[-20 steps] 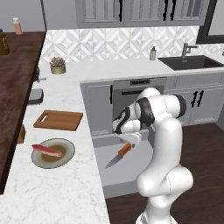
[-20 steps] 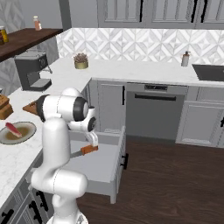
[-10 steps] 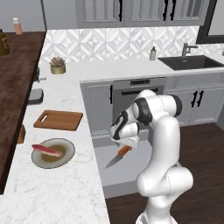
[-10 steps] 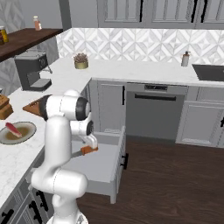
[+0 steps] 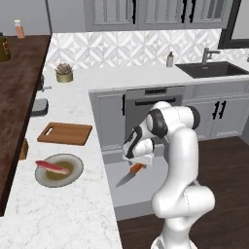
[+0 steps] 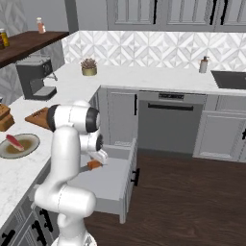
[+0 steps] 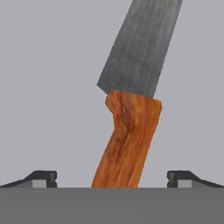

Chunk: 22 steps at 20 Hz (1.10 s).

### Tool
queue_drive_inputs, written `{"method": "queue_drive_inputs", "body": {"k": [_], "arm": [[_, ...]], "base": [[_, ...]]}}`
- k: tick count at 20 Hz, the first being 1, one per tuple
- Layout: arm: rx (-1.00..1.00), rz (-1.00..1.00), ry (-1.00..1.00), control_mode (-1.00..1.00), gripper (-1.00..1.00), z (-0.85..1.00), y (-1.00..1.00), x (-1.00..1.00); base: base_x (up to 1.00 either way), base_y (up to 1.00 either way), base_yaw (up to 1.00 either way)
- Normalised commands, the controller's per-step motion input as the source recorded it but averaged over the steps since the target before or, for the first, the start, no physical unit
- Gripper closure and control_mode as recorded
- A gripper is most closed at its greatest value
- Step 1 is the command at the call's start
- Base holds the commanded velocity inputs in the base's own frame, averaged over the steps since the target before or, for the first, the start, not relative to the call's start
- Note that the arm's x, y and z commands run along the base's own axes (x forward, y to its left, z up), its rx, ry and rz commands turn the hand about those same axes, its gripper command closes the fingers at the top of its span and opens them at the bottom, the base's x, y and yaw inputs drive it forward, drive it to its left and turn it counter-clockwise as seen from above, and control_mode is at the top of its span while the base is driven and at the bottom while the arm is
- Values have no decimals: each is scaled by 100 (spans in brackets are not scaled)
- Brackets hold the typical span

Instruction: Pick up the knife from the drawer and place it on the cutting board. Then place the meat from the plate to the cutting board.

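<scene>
Orange-brown knife [image 7: 131, 109] handle between wide-open hand [image 7: 112, 177] fingertips, bare drawer [image 7: 48, 87] floor either side.

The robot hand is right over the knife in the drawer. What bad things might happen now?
1. The open gripper straddles the knife handle, but the handle lies slanted between the fingertips, so closing may twist it or let it slip.
2. The grip looks set near the handle's end, so the heavy blade might droop when lifted.
3. The cutting board sits beyond the plate with the meat; a swinging blade might bump them.
</scene>
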Motion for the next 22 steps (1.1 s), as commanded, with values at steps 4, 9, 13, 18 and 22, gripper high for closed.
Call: {"method": "queue_drive_inputs", "body": {"k": [4, 9, 13, 18, 22], "arm": [[0, 6, 0, -100, -100, -4, 3, -24], [0, 0, 0, -100, -100, -13, 31, 23], [0, 0, 1, -100, -100, 4, 15, 34], [-11, 3, 10, -100, 100, -57, 2, 0], [-2, 1, 0, -100, 100, -9, 0, 0]], "base": [[0, 0, 0], [0, 0, 0], [0, 0, 0], [0, 0, 0], [0, 0, 0]]}}
